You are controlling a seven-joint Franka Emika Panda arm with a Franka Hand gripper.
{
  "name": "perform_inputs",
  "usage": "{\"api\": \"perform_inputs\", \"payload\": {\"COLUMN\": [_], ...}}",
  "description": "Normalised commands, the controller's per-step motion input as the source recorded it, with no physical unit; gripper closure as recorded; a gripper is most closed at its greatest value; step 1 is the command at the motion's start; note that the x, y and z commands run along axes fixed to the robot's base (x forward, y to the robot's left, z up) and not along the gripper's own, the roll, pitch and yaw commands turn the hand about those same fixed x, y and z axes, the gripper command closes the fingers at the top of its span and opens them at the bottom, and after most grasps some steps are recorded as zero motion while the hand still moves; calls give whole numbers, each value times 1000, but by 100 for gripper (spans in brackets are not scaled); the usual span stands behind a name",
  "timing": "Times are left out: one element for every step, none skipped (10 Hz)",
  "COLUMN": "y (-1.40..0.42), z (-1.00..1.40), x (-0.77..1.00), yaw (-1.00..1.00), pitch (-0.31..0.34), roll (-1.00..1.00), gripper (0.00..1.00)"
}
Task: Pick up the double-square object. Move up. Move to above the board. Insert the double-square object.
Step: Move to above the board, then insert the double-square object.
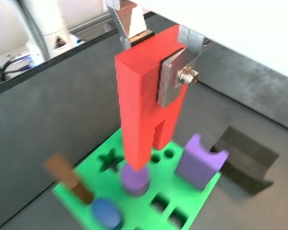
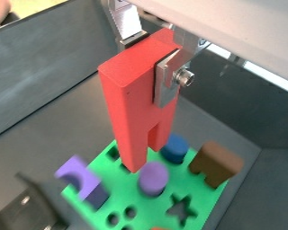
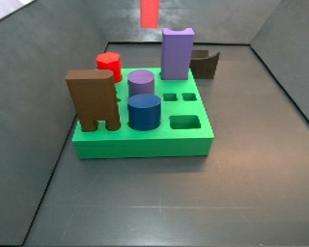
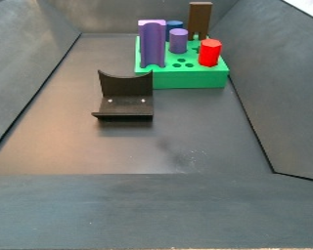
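My gripper (image 1: 153, 54) is shut on the double-square object (image 1: 144, 99), a tall light-red block. The silver fingers (image 1: 176, 74) clamp its upper end, and both wrist views show this grip (image 2: 153, 56). The block (image 2: 137, 108) hangs upright with its two legs pointing down, high above the green board (image 1: 197, 190). In a side view only the block's lower end (image 3: 150, 12) shows at the upper edge, above the board's (image 3: 138, 145) far side; the gripper is out of that view. The two small square holes (image 3: 180, 96) are open.
On the board stand a brown two-legged block (image 3: 92, 98), a red hexagonal prism, a purple cylinder (image 3: 142, 82), a blue cylinder (image 3: 144, 111) and a tall purple block (image 3: 178, 53). The dark fixture (image 4: 124, 95) stands on the floor beside the board. Bin walls surround the floor.
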Motion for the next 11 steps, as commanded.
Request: {"api": "perform_inputs", "payload": {"y": [-776,-539,-284,-202,40,34,34,43,34,37,43], "z": [123,98,59,43,-351,-363,-346,-337,-349,-340,-320], "x": [46,53,58,55,146,149,151,160,157,160,169], "yaw": [10,11,7,7,-989,-991,-994,-986,-989,-989,-980], "pitch": [123,135,123,114,-44,-34,-41,-46,-39,-43,-56], "roll": [3,5,5,5,3,11,4,0,6,0,0], "gripper": [100,100,100,100,100,100,100,100,100,100,100]}}
